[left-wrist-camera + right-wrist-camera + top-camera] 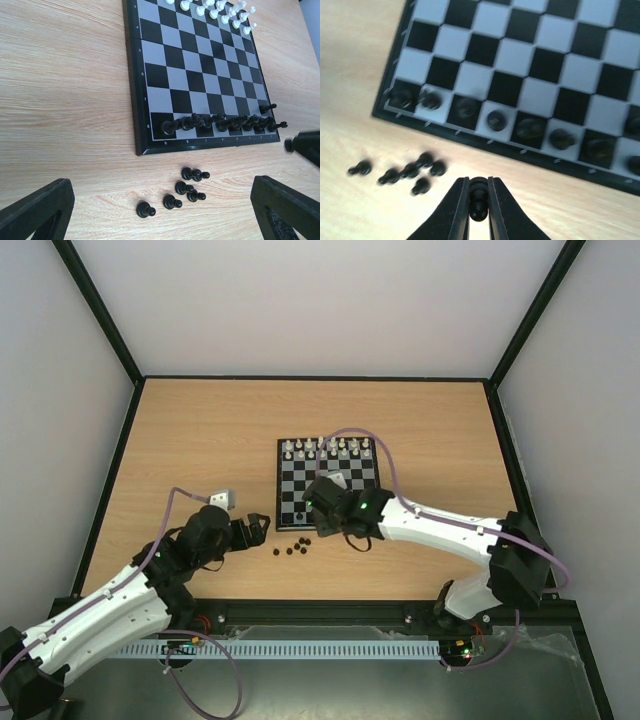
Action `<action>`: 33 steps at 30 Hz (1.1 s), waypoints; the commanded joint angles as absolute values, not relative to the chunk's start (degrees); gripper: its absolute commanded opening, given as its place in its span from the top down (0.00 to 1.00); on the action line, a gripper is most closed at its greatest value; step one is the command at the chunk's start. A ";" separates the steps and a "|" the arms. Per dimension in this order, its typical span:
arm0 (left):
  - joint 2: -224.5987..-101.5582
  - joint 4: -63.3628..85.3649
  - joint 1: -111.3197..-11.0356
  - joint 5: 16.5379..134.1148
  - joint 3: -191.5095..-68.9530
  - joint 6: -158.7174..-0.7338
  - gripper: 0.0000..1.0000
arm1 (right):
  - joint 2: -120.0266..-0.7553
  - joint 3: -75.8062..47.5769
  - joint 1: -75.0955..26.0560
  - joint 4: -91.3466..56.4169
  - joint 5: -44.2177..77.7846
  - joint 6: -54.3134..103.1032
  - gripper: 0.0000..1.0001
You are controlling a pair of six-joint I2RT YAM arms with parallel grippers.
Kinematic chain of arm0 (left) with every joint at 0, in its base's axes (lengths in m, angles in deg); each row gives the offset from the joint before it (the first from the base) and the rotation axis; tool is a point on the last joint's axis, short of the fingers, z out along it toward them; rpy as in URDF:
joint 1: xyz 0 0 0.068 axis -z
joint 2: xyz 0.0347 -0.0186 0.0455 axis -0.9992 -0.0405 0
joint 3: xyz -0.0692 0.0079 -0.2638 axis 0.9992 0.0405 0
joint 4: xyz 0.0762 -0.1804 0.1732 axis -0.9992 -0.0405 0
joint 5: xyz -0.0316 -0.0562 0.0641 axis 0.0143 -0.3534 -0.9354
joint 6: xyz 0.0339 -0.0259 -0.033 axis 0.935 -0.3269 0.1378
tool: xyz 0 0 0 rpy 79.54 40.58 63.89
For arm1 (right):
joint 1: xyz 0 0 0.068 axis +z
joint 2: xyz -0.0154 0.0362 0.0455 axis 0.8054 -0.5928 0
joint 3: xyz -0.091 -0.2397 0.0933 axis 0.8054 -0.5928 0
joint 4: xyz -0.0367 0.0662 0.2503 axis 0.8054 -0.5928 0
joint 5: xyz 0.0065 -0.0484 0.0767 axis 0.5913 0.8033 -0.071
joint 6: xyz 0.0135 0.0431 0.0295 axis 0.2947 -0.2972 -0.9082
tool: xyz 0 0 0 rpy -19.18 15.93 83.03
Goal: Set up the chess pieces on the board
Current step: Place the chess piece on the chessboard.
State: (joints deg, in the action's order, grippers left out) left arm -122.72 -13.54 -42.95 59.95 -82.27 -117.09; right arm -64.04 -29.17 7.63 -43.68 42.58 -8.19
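Observation:
The board [345,465] lies mid-table, with white pieces along its far edge. In the left wrist view the board [200,75] carries a row of black chess pieces [220,122] along its near rank, and one more [267,107] on the rank behind. Several loose black pawns [187,190] lie on the wood just before the board; they also show in the top view [292,547] and the right wrist view [410,172]. My right gripper [479,187] is shut on a black pawn [478,200], held above the table by the board's near edge [485,142]. My left gripper [161,192] is open and empty, near the loose pawns.
The wooden table [200,440] is fenced by a black frame and white walls. The right gripper's tip [305,145] shows at the right edge of the left wrist view. Purple cables run along both arms.

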 commanded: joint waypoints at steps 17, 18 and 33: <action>-123.16 -13.21 -42.35 60.40 -83.90 -116.56 0.01 | -67.08 -30.92 -12.78 -44.04 39.05 3.23 0.89; -123.08 -13.22 -42.33 60.39 -83.81 -116.57 0.00 | -67.67 -31.03 -12.86 -43.63 38.86 3.33 0.89; -122.31 -13.86 -42.24 60.21 -83.64 -116.84 0.01 | -73.34 -31.70 -13.38 -40.77 38.95 3.65 0.88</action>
